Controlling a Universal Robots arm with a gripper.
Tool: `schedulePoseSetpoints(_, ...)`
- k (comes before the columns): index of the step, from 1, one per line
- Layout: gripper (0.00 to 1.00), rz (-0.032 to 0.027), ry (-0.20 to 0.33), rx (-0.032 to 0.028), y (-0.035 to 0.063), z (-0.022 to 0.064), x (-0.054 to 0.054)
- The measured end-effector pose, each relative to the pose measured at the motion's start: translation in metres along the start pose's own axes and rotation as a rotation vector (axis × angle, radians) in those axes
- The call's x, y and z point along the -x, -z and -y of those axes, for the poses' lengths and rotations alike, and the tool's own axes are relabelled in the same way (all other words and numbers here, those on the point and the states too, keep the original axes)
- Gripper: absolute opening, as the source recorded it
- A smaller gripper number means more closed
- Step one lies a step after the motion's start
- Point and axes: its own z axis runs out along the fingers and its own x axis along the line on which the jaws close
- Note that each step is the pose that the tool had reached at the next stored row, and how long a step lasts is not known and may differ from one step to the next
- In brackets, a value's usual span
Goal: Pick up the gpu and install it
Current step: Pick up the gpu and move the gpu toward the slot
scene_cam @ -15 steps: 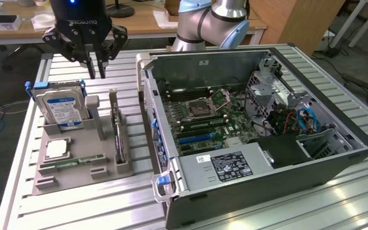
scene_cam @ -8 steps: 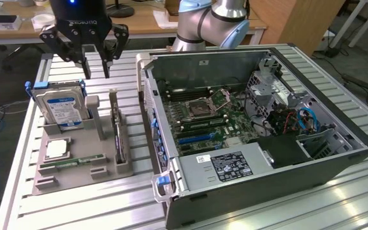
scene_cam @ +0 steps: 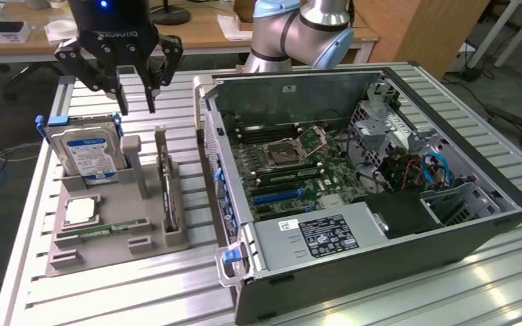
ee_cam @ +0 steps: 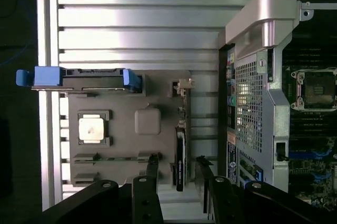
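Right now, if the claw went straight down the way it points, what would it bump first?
Probably the gpu, standing on edge in the grey holder: the open gripper hangs above it, fingers either side, though depth is unclear.

Open air is seen above the gpu (scene_cam: 168, 197), which is stood on edge in the parts holder (scene_cam: 107, 248) near the table (scene_cam: 125, 299) edge at the exterior view's left. The gripper (scene_cam: 136, 105) is hung above the holder's far end, jaws spread, nothing between them. One side of the gpu is crowded by a grey post (scene_cam: 130, 155) and the upright hard drive (scene_cam: 84, 153). The other side is bounded by the computer case (scene_cam: 379, 272) wall, with only a narrow strip of bare table left between. Inside the case, the blue expansion slot (scene_cam: 274, 195) is left uncovered from above, hemmed by the power supply (scene_cam: 334, 234) and the drive cage (scene_cam: 379, 132).
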Motion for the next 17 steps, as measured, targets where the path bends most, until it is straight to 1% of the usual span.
schedulePoseSetpoints(2,0.41,-0.0011,0.029,0.0007,-0.0012,0.0003,0.0)
schedulePoseSetpoints(3,0.41,-0.0014,0.034,0.0007,-0.0023,0.0015,0.0)
schedulePoseSetpoints(10,0.41,-0.0015,0.036,0.0009,-0.014,0.0216,0.0)
schedulePoseSetpoints(11,0.41,-0.0013,0.036,0.0011,-0.0177,0.0243,0.0)
schedulePoseSetpoints(17,0.41,-0.0016,0.036,0.0008,-0.03,0.0286,0.0)
